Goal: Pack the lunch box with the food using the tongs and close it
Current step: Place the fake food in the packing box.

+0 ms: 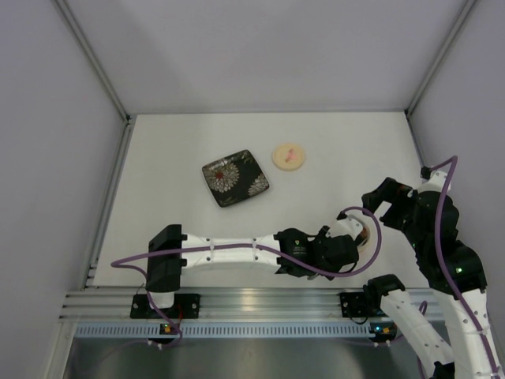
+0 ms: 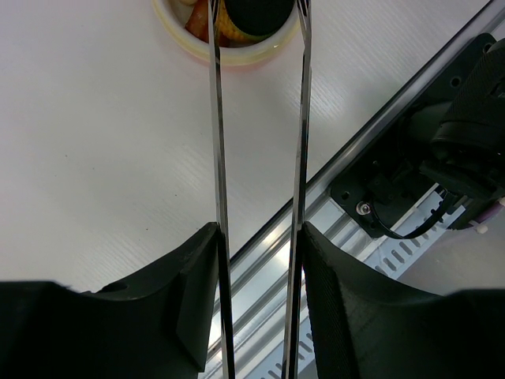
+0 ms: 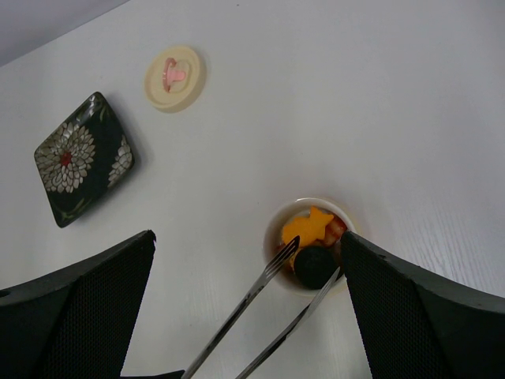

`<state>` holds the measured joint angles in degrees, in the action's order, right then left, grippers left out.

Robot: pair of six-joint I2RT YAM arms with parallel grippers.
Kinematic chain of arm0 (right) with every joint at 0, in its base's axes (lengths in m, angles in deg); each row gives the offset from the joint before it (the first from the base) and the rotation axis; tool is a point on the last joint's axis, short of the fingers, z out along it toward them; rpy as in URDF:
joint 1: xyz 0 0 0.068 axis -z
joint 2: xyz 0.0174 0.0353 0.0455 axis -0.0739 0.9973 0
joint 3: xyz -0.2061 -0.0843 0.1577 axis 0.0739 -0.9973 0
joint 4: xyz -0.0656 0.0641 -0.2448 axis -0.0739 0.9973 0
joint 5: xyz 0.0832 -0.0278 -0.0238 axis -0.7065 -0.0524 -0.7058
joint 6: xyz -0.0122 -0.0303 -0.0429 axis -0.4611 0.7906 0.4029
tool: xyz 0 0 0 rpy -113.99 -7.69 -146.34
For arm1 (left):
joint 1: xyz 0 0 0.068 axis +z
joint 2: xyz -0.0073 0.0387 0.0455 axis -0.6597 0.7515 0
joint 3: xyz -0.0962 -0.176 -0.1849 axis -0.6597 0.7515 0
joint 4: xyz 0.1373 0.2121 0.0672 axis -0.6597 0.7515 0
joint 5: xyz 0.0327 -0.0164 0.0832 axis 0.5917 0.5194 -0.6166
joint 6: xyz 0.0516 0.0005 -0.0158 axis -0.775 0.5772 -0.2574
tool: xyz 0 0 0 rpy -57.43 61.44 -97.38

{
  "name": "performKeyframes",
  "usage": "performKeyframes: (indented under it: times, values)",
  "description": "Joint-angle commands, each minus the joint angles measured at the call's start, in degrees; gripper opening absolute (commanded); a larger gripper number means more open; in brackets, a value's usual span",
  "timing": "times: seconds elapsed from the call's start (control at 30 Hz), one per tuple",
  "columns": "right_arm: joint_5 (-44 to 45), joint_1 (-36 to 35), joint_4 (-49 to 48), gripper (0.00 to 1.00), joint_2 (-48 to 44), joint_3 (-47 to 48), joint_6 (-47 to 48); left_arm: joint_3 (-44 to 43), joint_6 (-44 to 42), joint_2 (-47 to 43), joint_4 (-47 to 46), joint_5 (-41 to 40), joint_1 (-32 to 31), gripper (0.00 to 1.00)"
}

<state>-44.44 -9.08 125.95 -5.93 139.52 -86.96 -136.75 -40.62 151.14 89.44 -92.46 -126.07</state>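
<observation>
Small round cream lunch box [image 3: 278, 227], near right, filled. Thin silvery metal tongs [image 3: 252, 295]: tips apart, flanking a dark round piece [image 3: 316, 266] inside it. Left wrist view, not the right, shows left gripper [image 2: 260, 230] clasping them.

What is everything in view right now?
box: one, cream, near right, uncovered
food: at least three pieces, orange, red and dark, inside box; dark one between tong tips
lid: one, cream with pink mark, far side, off the box
plate: one, dark floral, left of lid
tongs: one, silver, tips in box
left gripper: one, black, shut on tongs
right gripper: one, black, open, near box
</observation>
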Motion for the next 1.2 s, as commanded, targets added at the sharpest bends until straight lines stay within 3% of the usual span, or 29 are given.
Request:
performKeyframes:
  times: [0.0, 0.9, 1.1, 1.17]
  values:
    - [0.6, 0.8, 0.6, 0.99, -0.6, 0.4, 0.1, -2.3, 0.2, -0.8, -0.3, -1.5, -0.3, 0.49]
    - [0.6, 0.8, 0.6, 1.0, 0.0, 1.1, 0.1, 0.5, -0.9, -9.6, -2.9, 0.5, -1.0, 0.49]
    - [0.6, 0.8, 0.6, 0.99, 0.2, 1.3, 0.3, 2.9, 1.1, -14.5, -0.5, -6.2, -0.1, 0.5]
    - [0.6, 0.8, 0.6, 1.0, 0.4, 1.5, 0.5, 5.5, 3.2, -18.4, 0.1, -7.7, 3.5, 0.5]
